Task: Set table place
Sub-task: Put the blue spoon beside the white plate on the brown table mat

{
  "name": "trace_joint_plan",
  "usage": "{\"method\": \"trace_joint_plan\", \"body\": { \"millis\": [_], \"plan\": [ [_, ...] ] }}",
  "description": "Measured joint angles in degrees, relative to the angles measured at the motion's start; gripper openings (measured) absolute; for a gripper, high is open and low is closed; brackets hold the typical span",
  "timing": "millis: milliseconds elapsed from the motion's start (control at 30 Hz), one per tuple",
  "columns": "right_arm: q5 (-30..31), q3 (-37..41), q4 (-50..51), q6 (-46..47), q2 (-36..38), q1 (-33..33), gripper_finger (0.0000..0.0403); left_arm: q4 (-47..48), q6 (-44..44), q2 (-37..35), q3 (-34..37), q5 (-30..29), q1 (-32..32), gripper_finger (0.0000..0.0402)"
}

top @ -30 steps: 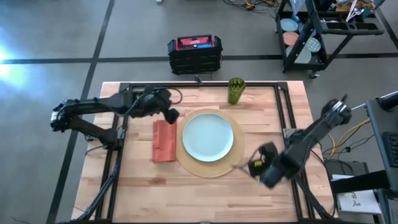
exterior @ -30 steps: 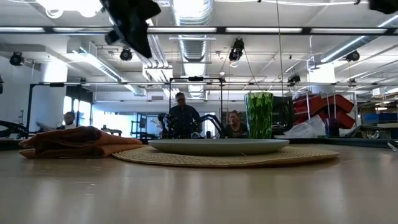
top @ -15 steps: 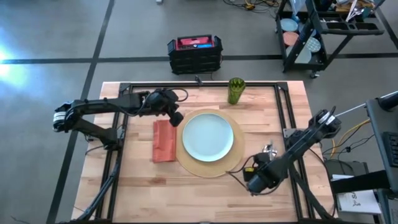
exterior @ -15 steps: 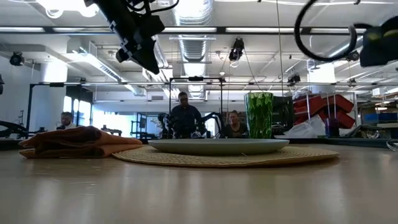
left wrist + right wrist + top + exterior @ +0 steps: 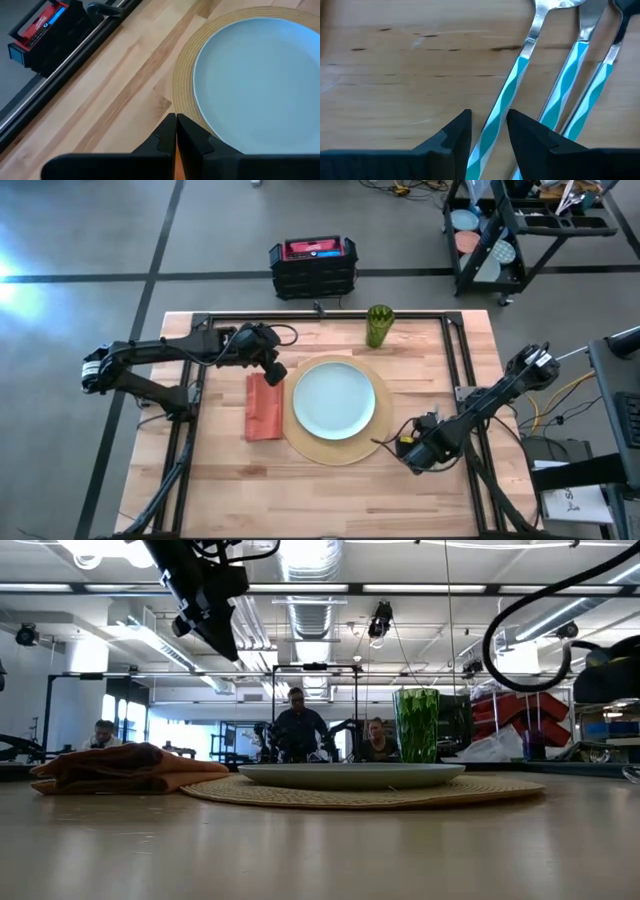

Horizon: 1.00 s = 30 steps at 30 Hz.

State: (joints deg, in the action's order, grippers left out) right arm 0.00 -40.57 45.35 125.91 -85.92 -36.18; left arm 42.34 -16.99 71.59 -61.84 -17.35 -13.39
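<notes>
My right gripper point(image 5: 489, 131) is low over the table point(image 5: 330, 490), fingers parted around the striped handle of one utensil point(image 5: 502, 112) — not closed on it. Two more striped-handled pieces point(image 5: 580, 100) lie just beside it. All this sits at about four o'clock from the plate point(image 5: 334, 399), just off the placemat point(image 5: 345, 454). My left gripper point(image 5: 176, 131) — fingers pressed together, empty — hangs at the plate's ten o'clock, above the orange napkin point(image 5: 263, 408). The green cup point(image 5: 379, 326) stands at one o'clock.

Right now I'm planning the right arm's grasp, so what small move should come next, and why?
Probably shut the right gripper on the nearest teal-striped utensil handle. The handle already runs between its open fingers, and two more utensils lie close beside it on the table, so shifting sideways risks bumping them.
</notes>
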Motion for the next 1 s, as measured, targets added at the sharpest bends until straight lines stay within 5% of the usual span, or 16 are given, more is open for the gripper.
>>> {"method": "trace_joint_plan", "body": {
  "millis": [133, 267, 433, 633, 833, 1000],
  "plan": [
    [-0.4, 1.4, -1.1, -2.8, 0.4, 0.6, 0.009, 0.8, -0.1, -0.8, 0.0, 0.0, 0.0, 0.0],
    [-0.9, 1.4, -0.8, -6.5, 1.1, 1.1, 0.0019, 1.8, -0.1, -2.0, 0.0, -0.6, 0.0, 0.0],
    [0.0, -0.8, 0.6, -6.7, 1.6, 1.0, 0.001, 2.9, 0.0, -3.5, 0.0, -1.7, -0.1, 0.0],
    [9.5, -12.6, 5.3, -9.7, 3.2, 2.9, 0.0005, 5.3, -1.3, -6.5, 0.0, -1.7, -0.1, 0.0],
    [14.3, -23.6, 8.4, -27.8, 1.9, 13.7, 0.0004, 10.8, -1.5, -10.1, 0.0, -5.0, -0.1, 0.0],
    [15.1, -23.3, 13.6, -37.5, -0.9, 23.8, 0.0003, 12.7, -2.7, -12.6, 0.0, -6.3, -0.2, 0.0]
  ]
}}
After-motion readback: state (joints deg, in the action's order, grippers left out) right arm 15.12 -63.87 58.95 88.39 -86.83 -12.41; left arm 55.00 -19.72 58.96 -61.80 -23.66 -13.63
